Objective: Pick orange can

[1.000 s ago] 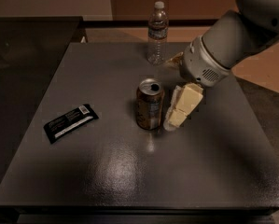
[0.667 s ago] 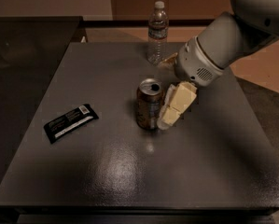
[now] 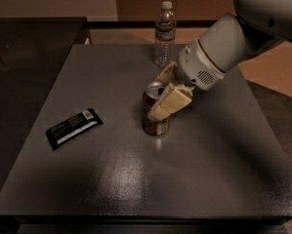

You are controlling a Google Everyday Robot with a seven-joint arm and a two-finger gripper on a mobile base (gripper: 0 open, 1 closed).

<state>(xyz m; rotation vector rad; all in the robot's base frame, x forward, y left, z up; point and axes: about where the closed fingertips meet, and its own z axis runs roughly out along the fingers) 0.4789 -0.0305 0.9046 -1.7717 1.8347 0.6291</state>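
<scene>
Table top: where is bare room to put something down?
Whole near strip of the table in front of the black packet and orange can; also the far-left corner. Crowded mid-table, where the tool is at the can, water bottle behind.

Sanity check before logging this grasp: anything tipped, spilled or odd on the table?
Nothing stands out. The orange can stands upright mid-table with the gripper at it. The water bottle is upright and capped near the far edge. The black snack bar lies flat. No spill shows on the table.
</scene>
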